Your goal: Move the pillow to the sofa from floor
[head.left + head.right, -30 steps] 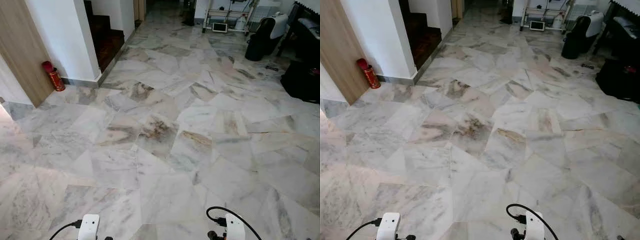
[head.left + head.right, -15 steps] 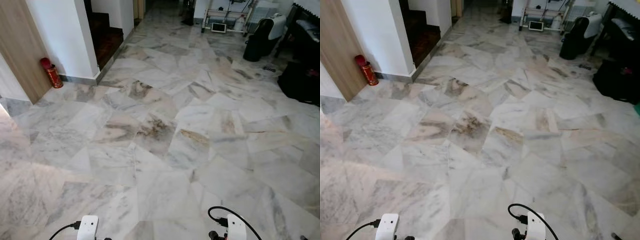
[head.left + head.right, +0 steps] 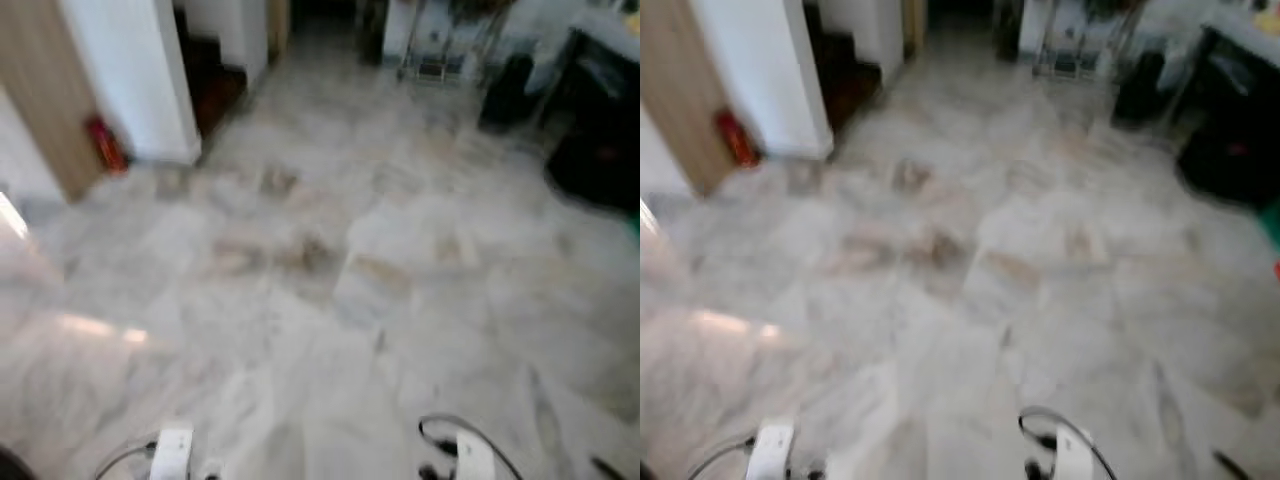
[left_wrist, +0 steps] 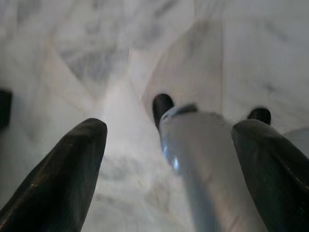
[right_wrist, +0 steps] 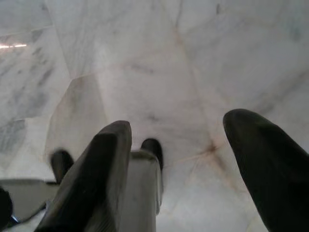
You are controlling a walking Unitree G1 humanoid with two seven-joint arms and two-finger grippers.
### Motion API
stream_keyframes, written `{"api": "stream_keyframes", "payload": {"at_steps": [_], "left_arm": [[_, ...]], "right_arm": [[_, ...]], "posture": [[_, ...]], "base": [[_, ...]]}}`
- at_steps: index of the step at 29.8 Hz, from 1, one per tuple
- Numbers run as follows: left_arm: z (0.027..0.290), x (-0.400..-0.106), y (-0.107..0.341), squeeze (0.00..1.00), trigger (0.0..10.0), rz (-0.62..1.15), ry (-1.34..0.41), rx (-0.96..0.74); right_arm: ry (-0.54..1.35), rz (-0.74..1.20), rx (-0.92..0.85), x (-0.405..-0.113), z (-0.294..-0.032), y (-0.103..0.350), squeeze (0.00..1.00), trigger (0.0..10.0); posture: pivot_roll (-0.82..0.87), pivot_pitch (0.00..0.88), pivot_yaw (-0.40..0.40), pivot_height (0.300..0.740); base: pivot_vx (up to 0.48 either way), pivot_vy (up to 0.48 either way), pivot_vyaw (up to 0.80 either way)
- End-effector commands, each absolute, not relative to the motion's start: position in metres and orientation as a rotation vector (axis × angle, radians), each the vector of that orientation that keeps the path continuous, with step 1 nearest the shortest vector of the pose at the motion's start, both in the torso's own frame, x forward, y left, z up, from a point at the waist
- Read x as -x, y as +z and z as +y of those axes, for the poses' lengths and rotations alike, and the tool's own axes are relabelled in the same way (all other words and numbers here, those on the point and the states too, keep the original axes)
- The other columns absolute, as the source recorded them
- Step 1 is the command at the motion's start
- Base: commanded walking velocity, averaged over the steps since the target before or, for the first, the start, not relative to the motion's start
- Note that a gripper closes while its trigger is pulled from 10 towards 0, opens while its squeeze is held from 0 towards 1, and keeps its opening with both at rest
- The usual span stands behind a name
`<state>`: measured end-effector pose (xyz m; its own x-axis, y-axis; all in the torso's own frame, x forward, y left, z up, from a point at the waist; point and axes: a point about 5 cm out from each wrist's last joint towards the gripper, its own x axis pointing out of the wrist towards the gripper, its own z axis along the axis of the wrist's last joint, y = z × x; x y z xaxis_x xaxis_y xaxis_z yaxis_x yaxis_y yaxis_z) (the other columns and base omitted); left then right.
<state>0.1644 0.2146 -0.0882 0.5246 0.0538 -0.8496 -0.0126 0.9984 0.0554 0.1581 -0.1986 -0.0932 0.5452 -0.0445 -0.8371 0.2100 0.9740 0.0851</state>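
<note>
Both arms are hung low at the near edge of the blurred head views, above bare marble floor. The left gripper and the right gripper are pointed down at the tiles, fingers spread wide and nothing held. Where the pillow lies cannot be told.

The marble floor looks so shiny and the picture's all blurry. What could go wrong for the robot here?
The glossy marble floor could be slippery underfoot. The head views are blurred, so the black bags at the right and the red canister by the wall could be misjudged. Both grippers, left and right, hang open and empty.
</note>
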Motion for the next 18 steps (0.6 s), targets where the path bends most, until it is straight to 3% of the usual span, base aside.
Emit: {"api": "stream_keyframes", "payload": {"at_steps": [1,18], "left_arm": [[0.2195,-0.1651,-0.0869,0.0,10.0,1.017,0.052,-0.044],[0.2193,-0.1651,-0.087,0.0,10.0,1.016,0.05,-0.038]], "right_arm": [[-0.16,0.982,-0.202,-0.1576,-0.1957,-0.0939,0.0,10.0],[-0.182,0.983,-0.202,-0.1571,-0.1975,-0.0939,0.0,10.0]], "posture": [[-0.07,0.0,-0.052,0.74],[-0.07,0.0,-0.055,0.74]], "base": [[-0.277,0.0,0.0],[-0.278,0.0,0.0]]}}
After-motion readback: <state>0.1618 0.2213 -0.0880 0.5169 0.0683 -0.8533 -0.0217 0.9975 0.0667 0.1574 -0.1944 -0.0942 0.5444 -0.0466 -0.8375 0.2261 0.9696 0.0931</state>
